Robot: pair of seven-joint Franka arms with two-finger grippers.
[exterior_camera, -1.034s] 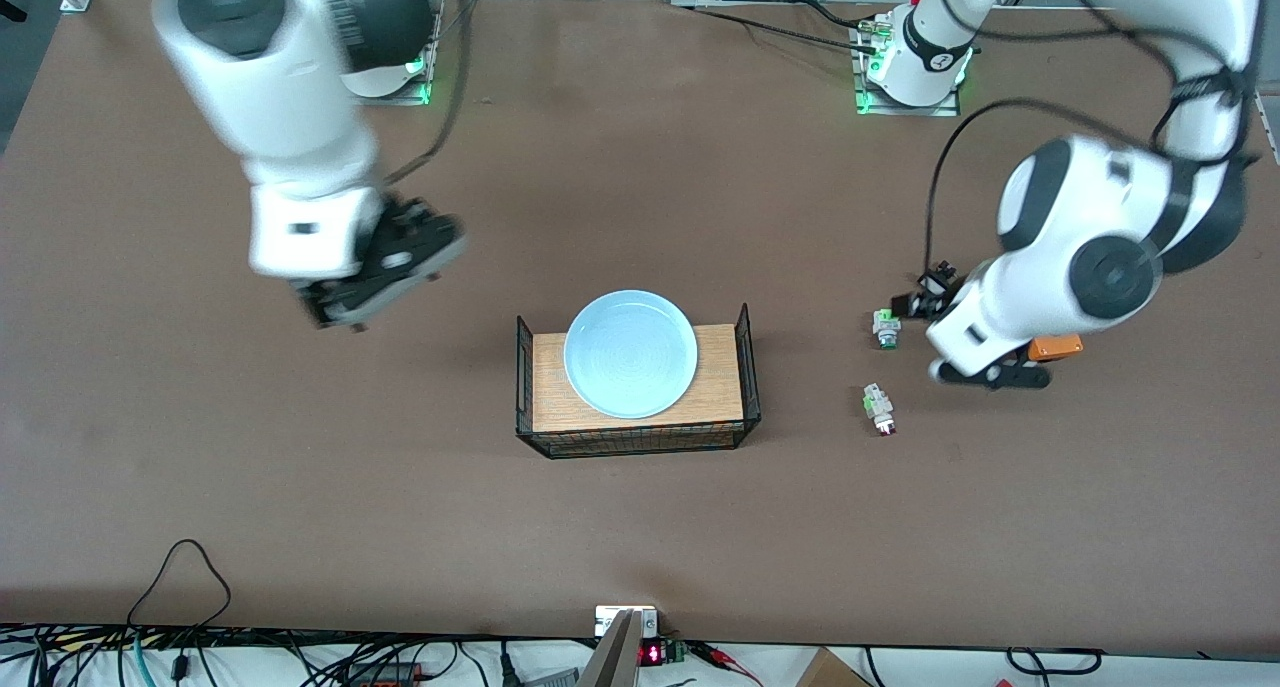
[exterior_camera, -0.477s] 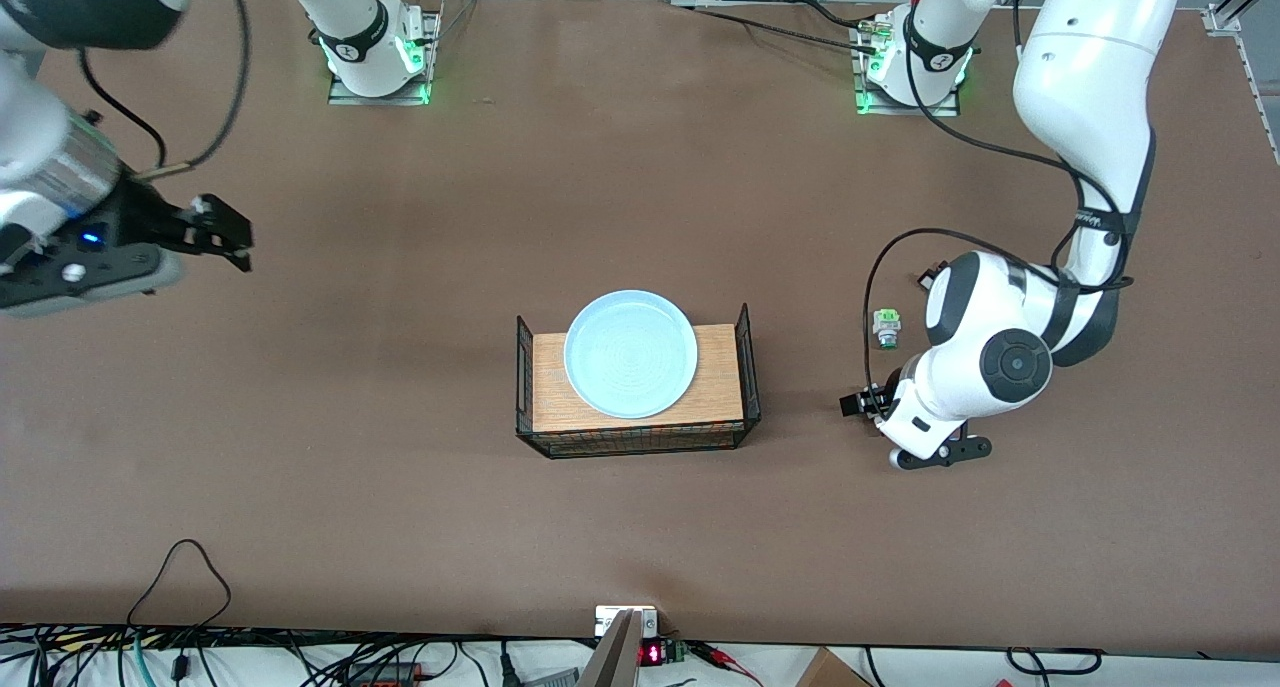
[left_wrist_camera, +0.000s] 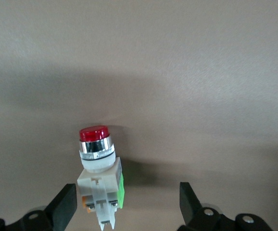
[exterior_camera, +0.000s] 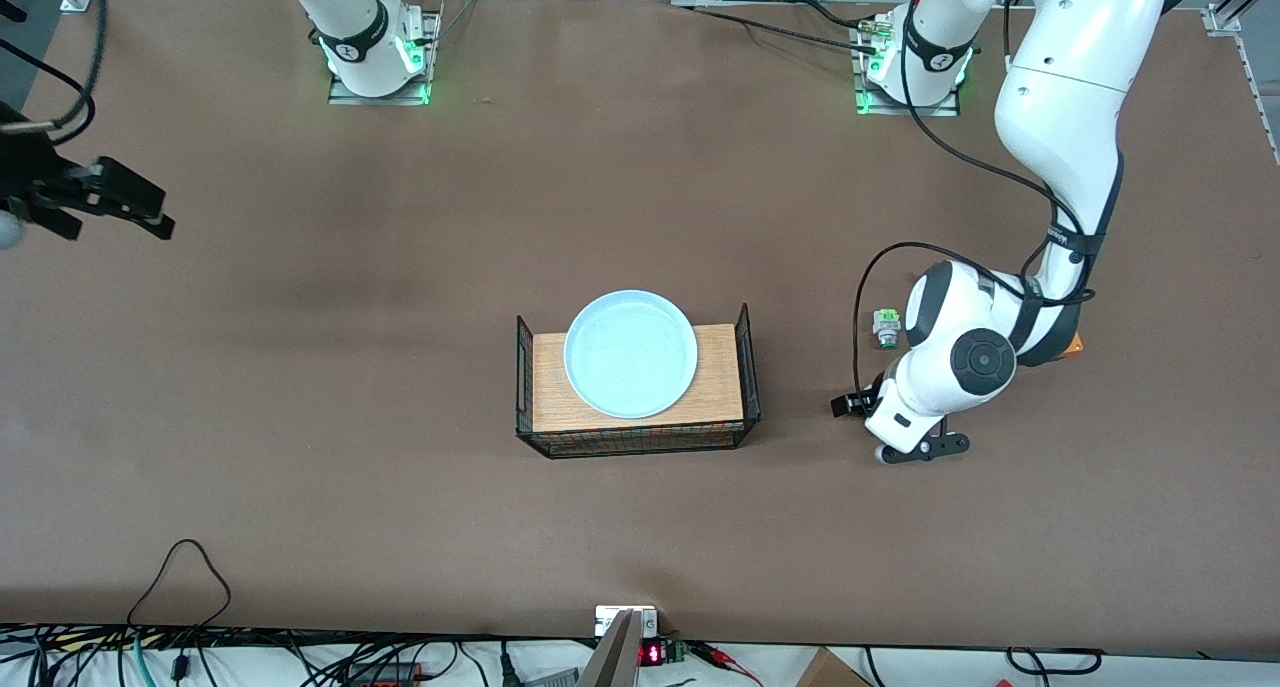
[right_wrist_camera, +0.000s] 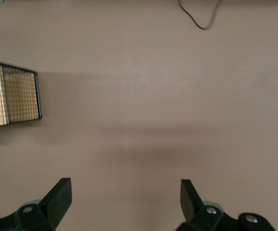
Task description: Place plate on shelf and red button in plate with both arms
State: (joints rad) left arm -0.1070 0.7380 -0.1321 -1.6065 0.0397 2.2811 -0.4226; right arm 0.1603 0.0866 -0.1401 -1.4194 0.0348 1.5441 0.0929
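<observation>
The pale blue plate [exterior_camera: 630,353] lies on a wooden board inside a black wire basket [exterior_camera: 747,367] at mid-table. The red button [left_wrist_camera: 99,163] lies on its side on the brown table. It sits between the open fingers of my left gripper [left_wrist_camera: 128,204], closer to one finger [left_wrist_camera: 67,207], and touches neither. In the front view my left gripper [exterior_camera: 888,429] is low over that spot and hides the button. My right gripper [exterior_camera: 148,210] is open and empty, up over the table's edge at the right arm's end; its wrist view [right_wrist_camera: 124,195] shows bare table below.
A similar switch with a green tip [exterior_camera: 886,328] lies beside the left arm, farther from the front camera than the left gripper. An orange box [exterior_camera: 1073,344] peeks out from under the left arm. The basket's corner [right_wrist_camera: 18,96] shows in the right wrist view.
My right arm has swung away from the basket to the table's edge at its own end. My left gripper came over the red button and has settled low around it.
</observation>
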